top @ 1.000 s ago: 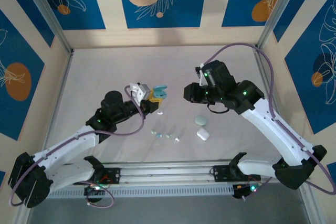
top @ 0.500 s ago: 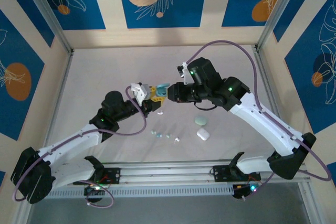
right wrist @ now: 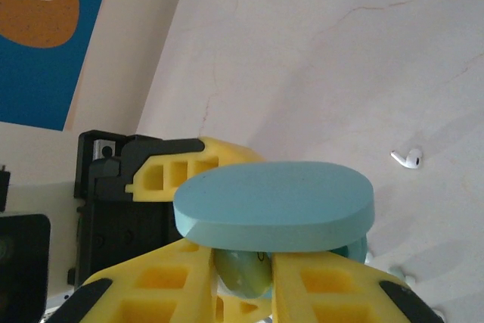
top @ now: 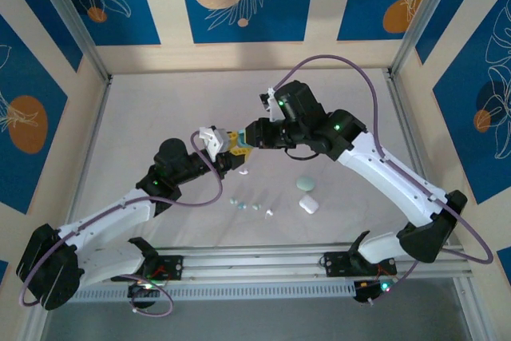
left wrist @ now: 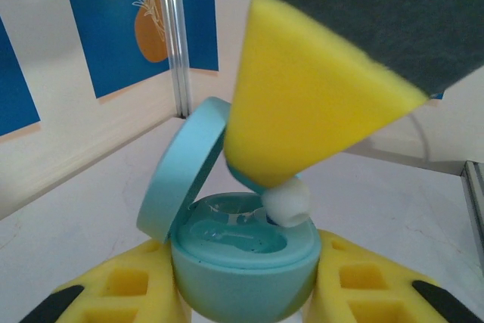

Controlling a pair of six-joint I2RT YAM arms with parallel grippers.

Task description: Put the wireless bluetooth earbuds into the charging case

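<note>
Case sat clamped in left pincer, lid tilted open; right pincer pinched earbud, tip pointing down into it.

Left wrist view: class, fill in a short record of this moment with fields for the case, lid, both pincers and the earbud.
case: pale blue charging case, upright
lid: open, tilted back to the left
left pincer: shut on the case's sides
right pincer: shut on an earbud
earbud position: white tip over the open well, not yet seated
</note>
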